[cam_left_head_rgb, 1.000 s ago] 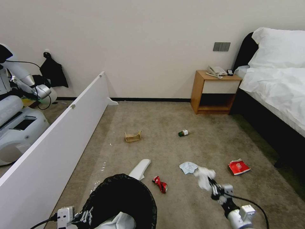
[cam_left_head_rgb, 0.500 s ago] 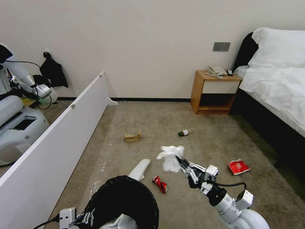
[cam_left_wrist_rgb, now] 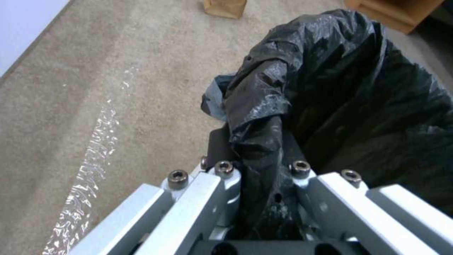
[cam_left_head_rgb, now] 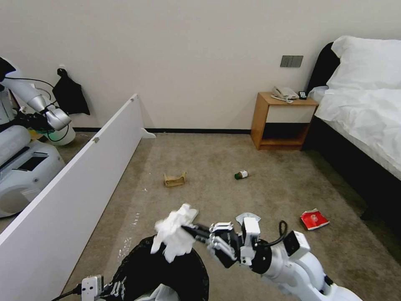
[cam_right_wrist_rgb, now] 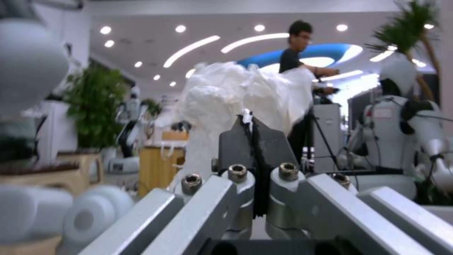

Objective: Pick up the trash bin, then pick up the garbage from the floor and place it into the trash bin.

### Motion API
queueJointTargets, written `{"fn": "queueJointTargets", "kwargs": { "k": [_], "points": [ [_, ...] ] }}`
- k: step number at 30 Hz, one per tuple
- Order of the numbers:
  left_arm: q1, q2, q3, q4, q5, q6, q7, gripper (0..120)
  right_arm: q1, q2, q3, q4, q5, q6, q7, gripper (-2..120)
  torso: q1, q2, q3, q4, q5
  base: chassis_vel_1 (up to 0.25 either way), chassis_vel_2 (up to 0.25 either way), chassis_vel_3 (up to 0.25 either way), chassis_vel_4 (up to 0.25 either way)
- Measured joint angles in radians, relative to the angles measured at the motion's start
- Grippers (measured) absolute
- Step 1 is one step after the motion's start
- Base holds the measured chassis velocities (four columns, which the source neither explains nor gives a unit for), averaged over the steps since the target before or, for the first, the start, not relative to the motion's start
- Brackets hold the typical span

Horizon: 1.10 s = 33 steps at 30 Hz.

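No text, label or number is legible on anything.

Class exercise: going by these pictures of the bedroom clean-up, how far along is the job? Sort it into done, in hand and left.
Done: the left gripper holds the trash bin by its rim, something white already inside. In hand: the right gripper, jaws shut on a crumpled tissue, is over the bin's mouth. Left: brown paper bag, green-capped bottle, red packet, another tissue.
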Motion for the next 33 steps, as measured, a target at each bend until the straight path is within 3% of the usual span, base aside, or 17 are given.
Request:
{"fn": "queueJointTargets", "kwargs": {
  "k": [21,22,25,32,33],
  "points": [
    [-0.015,0.010,0.021,-0.011,-0.016,0.024,-0.009,5,0.027,0.007,-0.064,-0.055,-0.144,-0.055,-0.023,1,0.000,0.000,0.000,-0.0001,-0.0002,0.000,0.000,0.000,0.000],
    [-0.015,0.010,0.023,-0.013,-0.017,0.026,-0.009,5,0.027,0.004,-0.064,-0.057,-0.158,-0.062,-0.021,10,0.000,0.000,0.000,-0.0001,-0.0002,0.000,0.000,0.000,0.000],
    [-0.015,0.010,0.024,-0.016,-0.018,0.027,-0.010,5,0.029,0.001,-0.060,-0.058,-0.166,-0.067,-0.021,15,0.000,0.000,0.000,-0.0001,-0.0002,0.000,0.000,0.000,0.000],
    [-0.012,0.009,0.027,-0.023,-0.018,0.028,-0.010,5,0.029,-0.023,-0.049,-0.052,-0.157,-0.082,-0.023,45,0.000,0.000,0.000,0.0000,-0.0002,0.000,0.000,0.000,0.000],
    [-0.012,0.009,0.027,-0.023,-0.018,0.028,-0.010,5,0.029,-0.023,-0.049,-0.052,-0.157,-0.082,-0.023,45,0.000,0.000,0.000,0.0000,-0.0002,0.000,0.000,0.000,0.000]
  ]
}}
